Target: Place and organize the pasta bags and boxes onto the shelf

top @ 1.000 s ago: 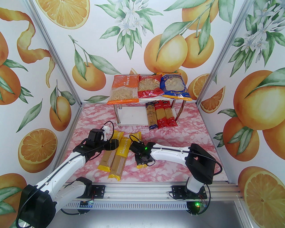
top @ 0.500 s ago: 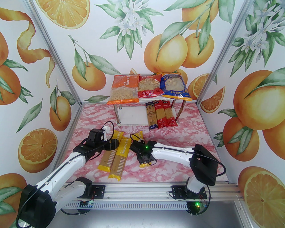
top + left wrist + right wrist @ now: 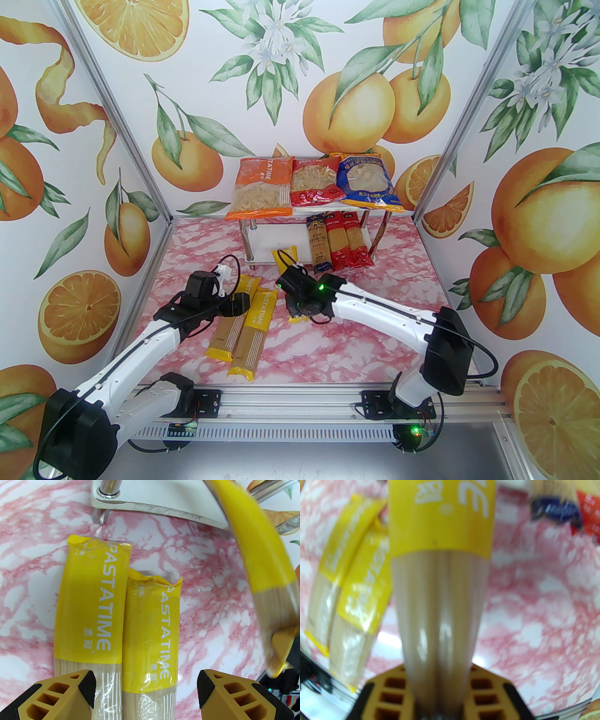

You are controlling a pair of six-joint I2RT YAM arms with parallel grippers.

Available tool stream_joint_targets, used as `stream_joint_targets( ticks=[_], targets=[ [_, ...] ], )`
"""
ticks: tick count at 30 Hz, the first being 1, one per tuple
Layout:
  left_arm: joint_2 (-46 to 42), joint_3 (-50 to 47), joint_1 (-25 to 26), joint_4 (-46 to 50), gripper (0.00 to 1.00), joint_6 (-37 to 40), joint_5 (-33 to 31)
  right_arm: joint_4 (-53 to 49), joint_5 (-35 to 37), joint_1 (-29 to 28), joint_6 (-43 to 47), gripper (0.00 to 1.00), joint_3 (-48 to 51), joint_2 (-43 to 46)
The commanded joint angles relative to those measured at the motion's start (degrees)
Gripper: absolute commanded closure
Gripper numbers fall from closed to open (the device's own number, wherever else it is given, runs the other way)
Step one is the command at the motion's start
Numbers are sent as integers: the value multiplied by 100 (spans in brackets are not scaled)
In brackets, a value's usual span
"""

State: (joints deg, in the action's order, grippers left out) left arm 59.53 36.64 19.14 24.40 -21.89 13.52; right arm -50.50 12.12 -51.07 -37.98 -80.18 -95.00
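left gripper (image 3: 146,691): hovering low over the table (image 3: 375,300), fingers (image 3: 58,698) spread wide, gripping nothing.
two yellow packs (image 3: 93,601): lying flat and touching, side by side, directly under that spread gripper; long axes running near to far, printed yellow ends pointing toward the shelf (image 3: 248,234), leaning slightly right in the top view.
right gripper (image 3: 438,691): pinching the third yellow pack (image 3: 440,578) across its clear middle, jaws pressing in on both narrow sides.
place of the carried one: looking lifted off the table, just right of the two lying packs, between them and the shelf.
heading of the carried one: long axis running near to far, printed end leading and reaching about the front edge of the lower board (image 3: 276,241), short yellow tail trailing behind the wrist.
handling: probably feeling light, stiff along the length yet brittle if bent, with slick film likely sliding in a loose pinch — so holding near mid-length, across the narrow width, seeming the safest spot; gripping an end risking droop and snapped strands.
lower tier: carrying the dark blue pack (image 3: 318,243) and two red packs (image 3: 336,246) on its right part, side by side, lengthwise front to back, near ends overhanging — white board showing to their left.
upper board (image 3: 321,206): carrying the orange bag (image 3: 260,187), red bag (image 3: 314,187) and blue bag (image 3: 368,183) in a row, left to right.
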Motion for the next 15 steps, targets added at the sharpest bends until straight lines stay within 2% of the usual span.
stream_joint_targets(
  ticks=[1, 10, 15],
  targets=[
    [-2, 242, -33, 11, 25, 137, 51, 388, 534, 325, 337, 100, -687, -324],
    [-32, 316, -48, 147, 25, 192, 5, 236, 603, 1079, 664, 100, -2192, -1594],
    [-47, 300, -59, 180, 25, 203, -19, 327, 562, 1314, 595, 100, -2625, -2043]
  ],
)
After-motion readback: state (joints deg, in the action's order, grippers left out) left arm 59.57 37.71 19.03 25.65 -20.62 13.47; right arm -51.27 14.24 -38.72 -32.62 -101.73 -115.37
